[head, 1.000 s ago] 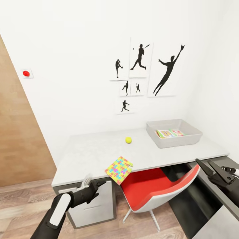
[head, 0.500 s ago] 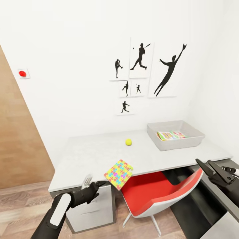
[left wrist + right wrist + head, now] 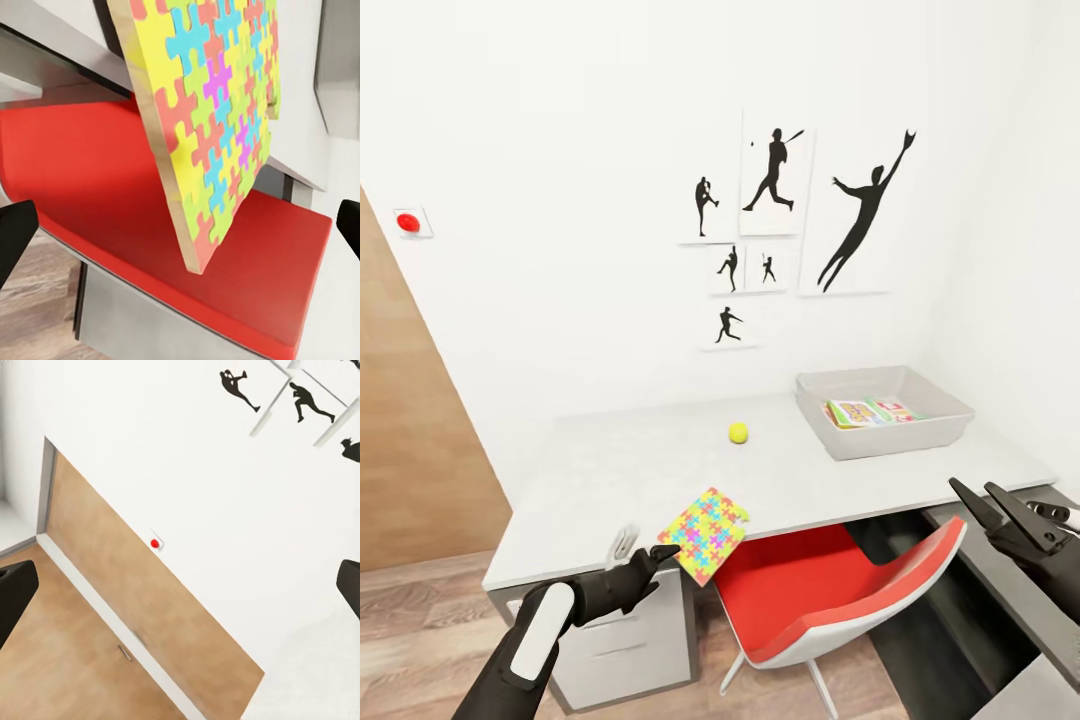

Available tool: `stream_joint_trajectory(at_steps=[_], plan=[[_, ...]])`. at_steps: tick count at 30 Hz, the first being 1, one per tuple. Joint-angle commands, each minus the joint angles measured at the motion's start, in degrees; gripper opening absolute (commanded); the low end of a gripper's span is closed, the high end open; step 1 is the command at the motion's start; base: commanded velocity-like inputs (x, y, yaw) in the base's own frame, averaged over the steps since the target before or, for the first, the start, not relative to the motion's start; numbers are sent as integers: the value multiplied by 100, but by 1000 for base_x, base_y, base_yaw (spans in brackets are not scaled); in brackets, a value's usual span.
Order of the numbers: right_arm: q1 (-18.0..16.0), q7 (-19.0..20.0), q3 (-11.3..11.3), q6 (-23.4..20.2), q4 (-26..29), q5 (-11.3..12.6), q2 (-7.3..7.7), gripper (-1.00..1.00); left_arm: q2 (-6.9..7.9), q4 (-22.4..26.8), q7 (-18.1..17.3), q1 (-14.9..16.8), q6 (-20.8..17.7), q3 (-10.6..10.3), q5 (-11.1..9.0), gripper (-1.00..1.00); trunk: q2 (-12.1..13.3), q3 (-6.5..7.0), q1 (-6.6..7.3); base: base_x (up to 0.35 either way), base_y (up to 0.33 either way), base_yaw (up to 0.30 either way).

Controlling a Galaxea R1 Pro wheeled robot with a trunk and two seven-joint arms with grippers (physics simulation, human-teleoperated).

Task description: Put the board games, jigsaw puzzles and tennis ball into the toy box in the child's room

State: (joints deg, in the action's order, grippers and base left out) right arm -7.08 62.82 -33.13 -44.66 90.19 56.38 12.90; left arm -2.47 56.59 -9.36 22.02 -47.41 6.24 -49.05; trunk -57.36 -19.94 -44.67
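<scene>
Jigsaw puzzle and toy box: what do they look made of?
Jigsaw puzzle: apparently a wood or cardboard slab; the left wrist view shows a tan edge under a matte, multicoloured interlocking face. Toy box: probably moulded plastic; plain light-grey walls, rounded rim, slight sheen. Both are simulator renders, so uncertain.

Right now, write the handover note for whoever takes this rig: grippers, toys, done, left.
Left gripper: open, empty, just short of the jigsaw puzzle, which overhangs the table front edge above the red chair.
Right gripper: open, empty, held off to the side.
Tennis ball: mid-table.
Toy box: back right of the table, holding colourful flat items.
Left: puzzle and ball to box; anything else is out of sight.
</scene>
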Motion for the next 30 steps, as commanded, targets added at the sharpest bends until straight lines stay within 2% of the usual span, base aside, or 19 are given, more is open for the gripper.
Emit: stream_joint_trajectory(at_steps=[1, 30], plan=[[-4, 2, -1, -34, -1, 23, 2, 100, -8, 1, -31, 5, -40, 26, 27, 100, -5, -7, 0, 1, -27, 0], [-4, 2, -1, -34, -1, 23, -14, 100, -16, 1, -31, 5, -36, 18, 27, 100, -5, -7, 0, 64, 5, 0]])
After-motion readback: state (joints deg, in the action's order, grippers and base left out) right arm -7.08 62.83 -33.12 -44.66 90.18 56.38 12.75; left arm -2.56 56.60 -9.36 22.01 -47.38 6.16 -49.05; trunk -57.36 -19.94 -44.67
